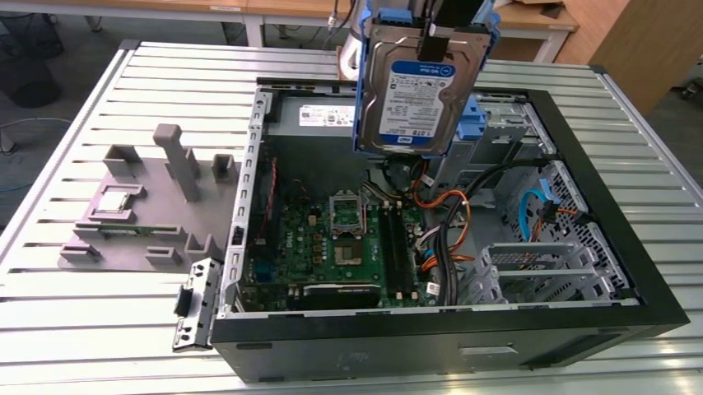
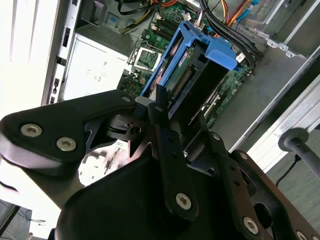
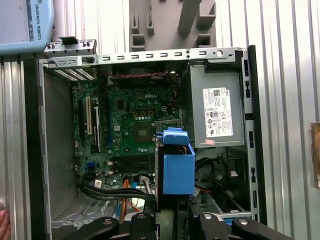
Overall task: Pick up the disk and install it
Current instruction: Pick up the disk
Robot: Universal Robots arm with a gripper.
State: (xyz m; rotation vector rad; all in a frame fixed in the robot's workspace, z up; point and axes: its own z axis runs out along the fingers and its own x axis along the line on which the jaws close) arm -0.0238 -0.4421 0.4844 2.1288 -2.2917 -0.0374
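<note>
One disk (image 1: 409, 90) aloft, seemingly in claw (image 2: 178, 106).

**Ribbed metal surface in a room of wooden desks**

The surface (image 1: 77, 321) is a broad top of pale ribbed metal slats, and its grooves catch a soft, even light that throws no hard shadows. Past its far edge in the exterior view, at twelve o'clock, stands a wooden desk (image 1: 288, 8) on white legs. A second wooden desk (image 1: 541, 18) sits at one o'clock. At two o'clock a tall wooden panel (image 1: 648, 45) rises beside the corner. The floor (image 1: 79, 78) is plain grey. At ten o'clock a black wire basket (image 1: 25, 70) stands on it, with a pale cable (image 1: 28, 123) lying near it at nine o'clock. In the first wrist view the surface (image 3: 295, 100) gleams brightly.
</note>
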